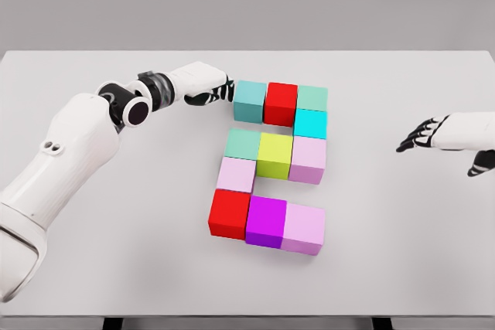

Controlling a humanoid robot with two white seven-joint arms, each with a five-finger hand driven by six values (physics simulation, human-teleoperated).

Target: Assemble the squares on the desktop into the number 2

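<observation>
Coloured cubes stand packed together mid-table in the form of a 2. The top row is a teal cube (250, 100), a red cube (280, 103) and a green cube (312, 98), with a cyan cube (310, 124) below the green one. The middle row holds a green cube (242, 144), a yellow-green cube (274, 154) and a pink cube (308, 159). A pale pink cube (236, 174) leads down to the bottom row: red (229, 213), magenta (266, 221), pink (303, 229). My left hand (216, 93) rests fingertips against the teal cube's left side, holding nothing. My right hand (421, 135) hovers open at the right.
The white table (116, 268) carries nothing else. Its front edge runs along the bottom of the view, and a grey wall stands behind its far edge.
</observation>
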